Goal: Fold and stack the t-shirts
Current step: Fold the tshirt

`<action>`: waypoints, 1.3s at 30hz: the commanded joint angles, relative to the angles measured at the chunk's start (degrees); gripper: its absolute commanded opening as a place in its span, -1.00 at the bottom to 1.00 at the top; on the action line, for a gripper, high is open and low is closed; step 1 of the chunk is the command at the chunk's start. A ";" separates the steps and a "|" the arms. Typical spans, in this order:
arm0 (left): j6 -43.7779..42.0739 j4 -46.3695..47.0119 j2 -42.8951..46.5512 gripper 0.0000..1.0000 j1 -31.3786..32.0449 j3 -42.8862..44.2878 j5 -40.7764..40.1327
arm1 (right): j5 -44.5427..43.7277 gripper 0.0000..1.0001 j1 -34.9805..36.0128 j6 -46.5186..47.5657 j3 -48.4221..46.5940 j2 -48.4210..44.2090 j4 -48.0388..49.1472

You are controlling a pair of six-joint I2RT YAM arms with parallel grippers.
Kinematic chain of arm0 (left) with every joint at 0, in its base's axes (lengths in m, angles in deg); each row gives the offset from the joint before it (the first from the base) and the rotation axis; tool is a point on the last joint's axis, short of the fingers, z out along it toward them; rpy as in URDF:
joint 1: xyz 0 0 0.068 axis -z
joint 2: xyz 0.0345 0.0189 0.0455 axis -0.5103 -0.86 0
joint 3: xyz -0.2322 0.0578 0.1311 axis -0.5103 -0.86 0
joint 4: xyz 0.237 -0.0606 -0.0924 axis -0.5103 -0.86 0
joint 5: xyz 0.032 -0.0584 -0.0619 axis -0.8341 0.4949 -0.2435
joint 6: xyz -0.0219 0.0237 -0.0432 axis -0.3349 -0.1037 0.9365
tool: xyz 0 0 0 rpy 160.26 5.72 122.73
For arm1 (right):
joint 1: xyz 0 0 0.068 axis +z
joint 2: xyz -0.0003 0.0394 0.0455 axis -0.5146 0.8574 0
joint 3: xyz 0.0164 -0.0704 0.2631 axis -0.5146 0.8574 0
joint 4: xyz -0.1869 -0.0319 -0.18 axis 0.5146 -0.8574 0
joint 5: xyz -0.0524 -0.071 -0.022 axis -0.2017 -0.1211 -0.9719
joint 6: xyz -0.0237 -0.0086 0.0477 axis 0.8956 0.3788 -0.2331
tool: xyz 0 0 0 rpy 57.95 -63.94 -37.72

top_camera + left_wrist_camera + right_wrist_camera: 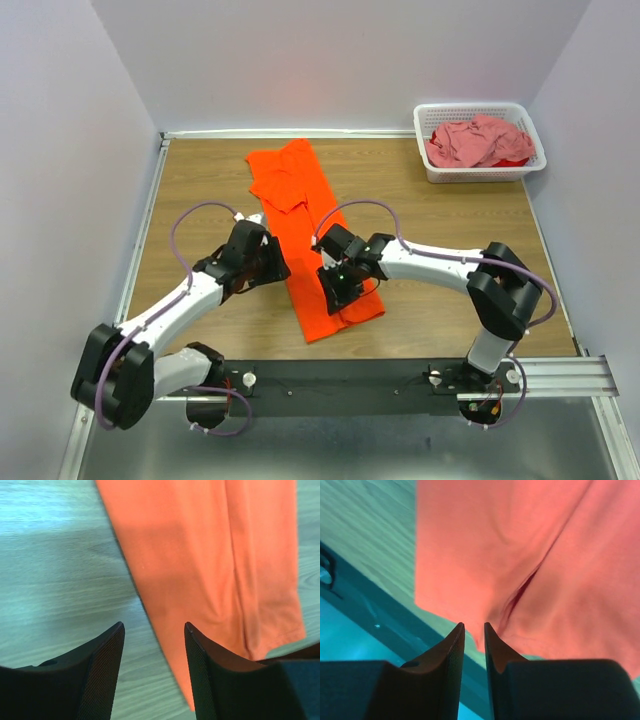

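Note:
The bright orange t-shirt point(300, 215) lies on the wooden table as a long narrow strip running from the back toward the near edge. My left gripper point(276, 264) stands open at the strip's left edge; in the left wrist view the gripper point(154, 626) straddles the edge of the orange cloth point(200, 555). My right gripper point(340, 285) hovers over the strip's near end. Its jaws point(474, 625) stand a narrow gap apart just above the hem of the orange cloth point(495, 540), with nothing pinched. The dusty pink t-shirt point(475, 140) lies crumpled in the basket.
The white lattice basket point(480, 108) stands at the back right corner, with a bit of red cloth point(512, 160) beside the pink one. A black mounting rail point(400, 375) runs along the near edge. Grey walls close in the left, back and right sides.

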 commanded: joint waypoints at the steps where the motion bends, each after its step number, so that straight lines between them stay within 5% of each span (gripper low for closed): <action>1: 6.16 -2.50 5.67 0.25 0.37 -0.37 -7.01 | 0.71 -0.42 -0.14 0.93 3.98 0.42 4.50; 10: 13.98 -4.09 13.76 0.60 0.37 -3.53 -9.39 | -3.96 -0.43 -0.58 2.16 8.99 -1.24 5.65; 13: 17.32 -4.18 16.83 0.93 0.29 -5.29 -9.39 | -1.93 -0.39 -0.58 3.30 7.24 -5.17 5.38; 20: 17.42 -5.31 20.09 0.94 0.29 -6.88 -7.99 | -12.29 0.10 -2.51 3.74 1.35 -11.17 0.38; 24: 20.56 -7.34 20.88 0.92 2.03 -6.96 -4.66 | -15.98 0.42 -9.34 2.16 3.80 -14.85 -2.00; 27: 23.91 -7.69 20.97 0.86 5.72 -7.76 -4.56 | -15.38 0.42 -15.50 2.16 8.01 -16.70 -2.79; 30: 31.10 -7.78 18.43 0.85 16.32 -8.02 -5.60 | -9.34 0.28 -20.60 2.68 12.05 -17.33 -2.79; 33: 34.01 -8.39 12.38 0.76 22.33 -6.53 -7.54 | -6.86 0.10 -21.58 3.04 13.91 -16.62 -2.70; 39: 39.21 -9.62 1.64 0.60 31.83 -2.22 -9.39 | -0.62 0.07 -21.58 2.25 17.07 -14.87 -0.69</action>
